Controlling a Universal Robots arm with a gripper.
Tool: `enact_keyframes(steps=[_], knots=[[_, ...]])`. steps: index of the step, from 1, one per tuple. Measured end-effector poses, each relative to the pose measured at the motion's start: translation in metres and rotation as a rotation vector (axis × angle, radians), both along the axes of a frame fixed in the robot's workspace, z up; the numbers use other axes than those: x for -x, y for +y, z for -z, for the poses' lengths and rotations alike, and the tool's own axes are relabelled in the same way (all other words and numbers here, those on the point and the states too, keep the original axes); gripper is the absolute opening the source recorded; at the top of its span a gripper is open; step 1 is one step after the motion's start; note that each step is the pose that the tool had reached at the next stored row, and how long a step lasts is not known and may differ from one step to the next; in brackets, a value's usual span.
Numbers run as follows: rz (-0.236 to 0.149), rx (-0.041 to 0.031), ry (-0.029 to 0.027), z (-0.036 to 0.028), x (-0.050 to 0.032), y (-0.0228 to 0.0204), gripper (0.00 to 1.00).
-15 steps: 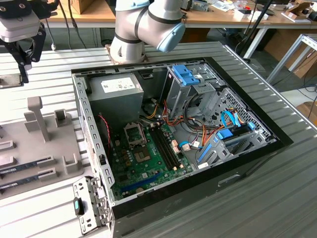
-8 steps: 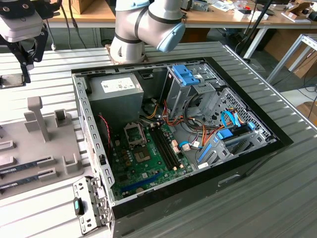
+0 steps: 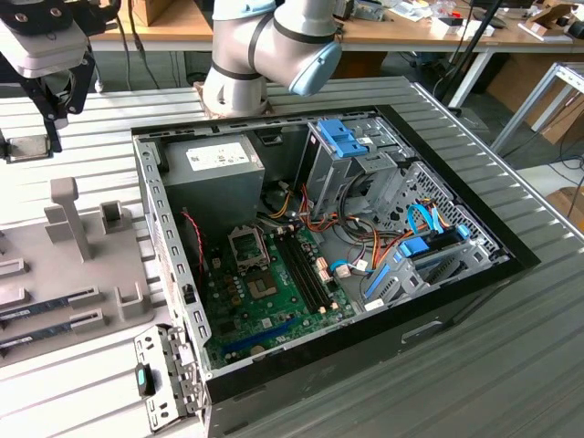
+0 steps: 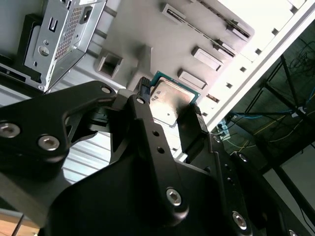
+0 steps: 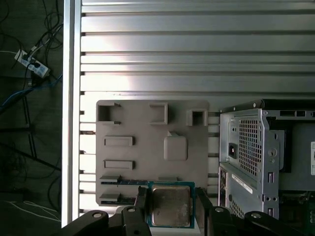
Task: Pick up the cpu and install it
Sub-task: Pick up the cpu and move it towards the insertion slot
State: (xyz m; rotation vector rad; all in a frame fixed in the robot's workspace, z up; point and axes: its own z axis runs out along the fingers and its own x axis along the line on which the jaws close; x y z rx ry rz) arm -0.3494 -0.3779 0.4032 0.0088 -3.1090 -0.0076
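A: Jaws?

B: Closed on the cpu (image 5: 170,206). One finger on each of two opposite edges, gap just chip-wide. Metal top faces the cams in both wrist views. Looks held clear of the grey tray (image 5: 147,147), over the end where a memory stick (image 5: 123,181) lies in its slot. How far clear, can't tell.

A: First worry?

B: Grip is on thin edges only, nothing under the chip. A jolt or a fast swing could tip it or let it slide out, and it'd drop on the tray or the slatted surface (image 5: 147,49). Judgement, not seen.

A: Route?

B: In the exterior view the socket (image 3: 248,248) sits on the green board (image 3: 274,301), deep in the open computer case (image 3: 155,219) and well apart from the jaws. The case's side wall stands between. Come in too low and a finger or the chip clips the wall. Loose cables (image 3: 356,246) lie near the socket, so there's a snag risk too.

A: At the socket?

B: Worst one. If the chip is turned wrong or tilted when it goes down, it won't seat and the contacts may bend. Can't tell whether the socket lid is up. If it's shut, the chip lands on the frame.
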Motion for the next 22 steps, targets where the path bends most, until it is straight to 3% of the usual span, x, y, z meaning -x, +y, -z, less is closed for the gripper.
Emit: enact_keyframes(steps=[22], knots=[[0.0,0.0,0.0,0.0011,-0.0137,0.0,0.47]])
